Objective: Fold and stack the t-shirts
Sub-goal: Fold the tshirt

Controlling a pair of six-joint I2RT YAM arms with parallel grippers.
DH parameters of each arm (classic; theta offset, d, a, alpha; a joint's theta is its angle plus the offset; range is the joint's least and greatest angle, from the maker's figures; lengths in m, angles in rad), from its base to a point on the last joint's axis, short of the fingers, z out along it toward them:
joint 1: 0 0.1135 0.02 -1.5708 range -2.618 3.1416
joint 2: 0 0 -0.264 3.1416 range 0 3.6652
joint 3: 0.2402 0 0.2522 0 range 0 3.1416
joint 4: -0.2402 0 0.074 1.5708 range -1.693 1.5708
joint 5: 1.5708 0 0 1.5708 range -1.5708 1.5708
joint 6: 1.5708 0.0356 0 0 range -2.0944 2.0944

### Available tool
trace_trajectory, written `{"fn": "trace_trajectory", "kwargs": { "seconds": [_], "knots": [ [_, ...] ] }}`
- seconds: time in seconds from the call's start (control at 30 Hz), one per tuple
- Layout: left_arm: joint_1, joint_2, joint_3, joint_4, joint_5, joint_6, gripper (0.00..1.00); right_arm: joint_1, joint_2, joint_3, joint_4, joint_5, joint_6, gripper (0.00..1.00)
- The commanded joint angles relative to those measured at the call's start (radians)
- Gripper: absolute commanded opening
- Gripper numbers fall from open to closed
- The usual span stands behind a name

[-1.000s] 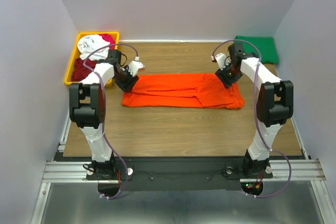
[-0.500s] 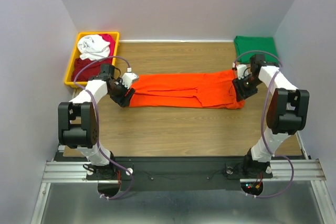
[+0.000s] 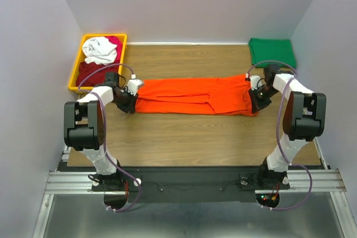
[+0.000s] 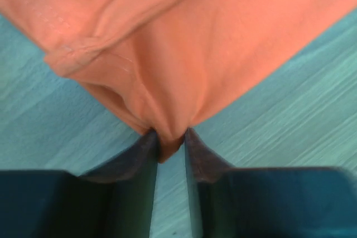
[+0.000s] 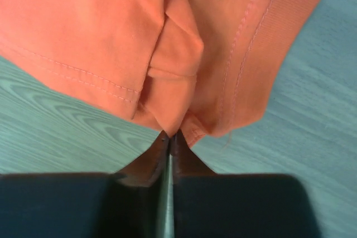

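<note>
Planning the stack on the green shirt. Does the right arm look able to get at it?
Probably yes. The green shirt lies just beyond the right gripper in the far right corner, with bare table between. But that gripper is pinching the orange shirt and must let go first.

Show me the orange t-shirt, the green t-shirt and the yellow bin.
orange t-shirt (image 3: 192, 96): top view, middle of the cloth.
green t-shirt (image 3: 272, 51): top view, centre of the folded cloth.
yellow bin (image 3: 75, 65): top view, its left rim.
</note>
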State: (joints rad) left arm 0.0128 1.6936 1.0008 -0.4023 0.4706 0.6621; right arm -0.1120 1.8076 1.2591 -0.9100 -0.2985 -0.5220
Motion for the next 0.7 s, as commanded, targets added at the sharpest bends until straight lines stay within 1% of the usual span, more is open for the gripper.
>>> {"fn": "trace_trajectory", "kwargs": {
  "seconds": [0.0, 0.1, 0.23, 0.37, 0.4, 0.43, 0.47, 0.5, 0.53, 0.57, 0.63, 0.67],
  "knots": [
    [0.03, 0.009, -0.002, -0.015, 0.028, -0.004, 0.18, -0.018, 0.001, -0.017, 0.033, 0.019, -0.004, 0.01],
    [0.062, -0.018, -0.013, -0.064, 0.022, 0.028, 0.0, -0.034, -0.033, -0.036, 0.028, 0.054, -0.024, 0.01],
    [0.082, -0.087, -0.06, -0.144, -0.004, 0.091, 0.0, -0.04, -0.105, -0.098, 0.01, 0.101, -0.073, 0.0],
    [0.085, -0.132, -0.106, -0.188, -0.003, 0.125, 0.0, -0.04, -0.148, -0.145, -0.076, 0.07, -0.131, 0.01],
    [0.084, -0.14, -0.11, -0.199, 0.003, 0.129, 0.19, -0.04, -0.151, -0.133, -0.098, 0.049, -0.131, 0.12],
    [0.084, -0.146, -0.11, -0.207, 0.016, 0.131, 0.35, -0.04, -0.155, -0.124, -0.131, 0.039, -0.128, 0.27],
    [0.084, -0.166, -0.107, -0.213, 0.028, 0.134, 0.42, -0.04, -0.166, -0.115, -0.141, 0.032, -0.125, 0.32],
    [0.084, -0.178, -0.094, -0.237, 0.043, 0.143, 0.46, -0.04, -0.192, -0.1, -0.15, 0.018, -0.121, 0.37],
    [0.085, -0.193, -0.082, -0.254, 0.06, 0.151, 0.48, -0.04, -0.208, -0.083, -0.159, 0.013, -0.116, 0.41],
    [0.084, -0.21, -0.07, -0.269, 0.091, 0.159, 0.52, -0.04, -0.218, -0.041, -0.177, 0.009, -0.101, 0.42],
    [0.084, -0.267, -0.019, -0.306, 0.121, 0.175, 0.54, -0.04, -0.241, 0.003, -0.204, -0.027, -0.085, 0.43],
    [0.082, -0.308, 0.011, -0.308, 0.152, 0.177, 0.56, -0.04, -0.244, 0.047, -0.229, -0.051, -0.069, 0.42]
  ]
}}
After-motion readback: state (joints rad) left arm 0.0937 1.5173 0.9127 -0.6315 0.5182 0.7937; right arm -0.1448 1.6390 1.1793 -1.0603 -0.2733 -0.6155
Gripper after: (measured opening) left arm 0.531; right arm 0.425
